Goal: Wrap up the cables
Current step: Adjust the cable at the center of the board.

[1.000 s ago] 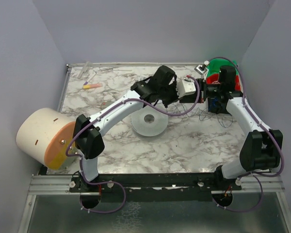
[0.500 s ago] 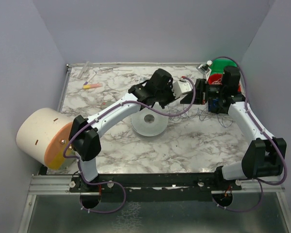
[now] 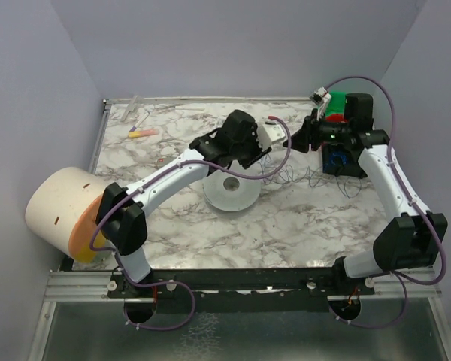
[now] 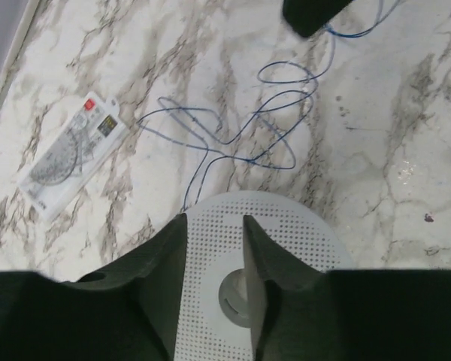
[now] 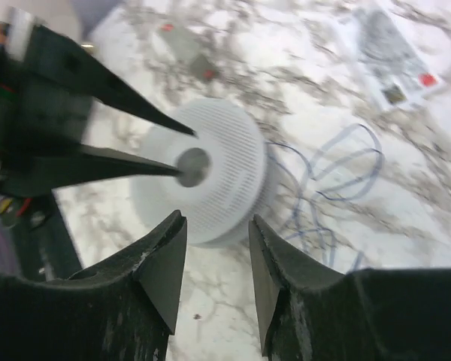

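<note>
1. Your left claw [image 4: 214,222] hung over the white disc [image 4: 301,233] with its jaws spread and nothing between them. Your right claw [image 5: 216,218] faced it from the other side, likewise spread and empty. Neither one held any of the cables [image 4: 249,159].
2. You had the marble table [image 3: 308,226] under both arms, and the two claws stood near each other toward its far middle. I judged a knock between them the main risk, so you would have done well to move one arm at a time.
3. Your white disc lay flat on the marble with its hub showing. I could see nothing wound on it.
4. You had a flat packet [image 4: 68,154] lying apart from the cables, off to one side, and it was best left alone.
5. Your cables lay loose on the marble just beside the disc, in kinked loops that crossed one another. One strand ran up to the disc's rim, though I could not tell whether it was fixed there. The step, as I read it, was to take hold. You needed to pick a single strand near the disc, pinch it at the very fingertips, and lift gently so the loops did not snag.
</note>
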You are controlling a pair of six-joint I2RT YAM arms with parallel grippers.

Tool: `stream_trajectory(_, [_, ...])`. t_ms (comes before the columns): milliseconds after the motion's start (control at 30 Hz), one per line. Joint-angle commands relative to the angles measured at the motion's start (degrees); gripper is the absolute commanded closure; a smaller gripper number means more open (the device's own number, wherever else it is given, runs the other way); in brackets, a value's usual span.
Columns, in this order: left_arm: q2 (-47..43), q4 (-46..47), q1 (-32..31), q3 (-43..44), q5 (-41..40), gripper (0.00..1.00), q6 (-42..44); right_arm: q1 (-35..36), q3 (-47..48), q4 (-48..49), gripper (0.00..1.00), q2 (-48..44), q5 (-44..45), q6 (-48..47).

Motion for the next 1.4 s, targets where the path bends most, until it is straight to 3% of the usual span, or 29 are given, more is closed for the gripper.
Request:
stream_trajectory(0, [-5.07, 7.39, 5.99, -5.11, -3.27, 0.56, -6.85, 0.04, 1.56, -2.13, 0.55, 5.39, 21.16, -0.66])
stream_trajectory(133, [-5.12, 12.83, 10.12, -7.45, -8.72, 0.43, -10.73, 0.18, 8.02, -3.29, 0.48, 13.28, 22.96, 4.75])
stream_trajectory(233, [-0.14, 12.38, 11.01, -3.4, -13.88, 0.39, -13.85, 0.17, 14.39, -5.89, 0.46, 18.6, 24.29, 6.78])
stream_trajectory(333, [10.96, 5.81, 11.47, 7.97, -16.14, 0.37, -18.76, 0.21, 14.41, -5.04, 0.44, 18.49, 24.84, 7.02])
stream_trajectory(533, [34.03, -10.14, 13.39, 38.58, -4.64, 0.36, -30.79, -0.08, 3.71, 0.35, 0.42, 10.54, 29.33, 4.05])
stream_trajectory(600, [38.96, -12.33, 13.31, 45.79, -1.15, 0.28, -33.6, -0.56, 2.69, 0.81, 0.42, 9.03, 29.42, 3.48])
stream_trajectory(667, [40.44, -11.65, 12.65, 46.57, -0.51, 0.08, -34.54, -1.09, 2.78, 0.68, 0.42, 8.28, 29.06, 3.24])
stream_trajectory(733, [41.62, -11.66, 11.96, 46.62, -0.19, 0.01, -34.76, -1.32, 2.85, 0.44, 0.42, 7.71, 29.02, 2.91])
stream_trajectory(867, [43.62, -11.81, 11.76, 46.57, -2.25, 0.01, -35.31, -1.37, 1.95, 1.31, 0.41, 6.92, 27.69, 3.76])
stream_trajectory(1133, [46.32, -11.32, 11.78, 48.0, 2.76, 0.02, -36.72, -1.46, 1.69, 1.47, 0.42, 7.72, 27.61, 3.8])
stream_trajectory(1367, [46.7, -11.4, 12.07, 46.71, -2.08, 0.08, -37.69, -1.46, 1.41, 1.61, 0.42, 7.65, 26.41, 4.1])
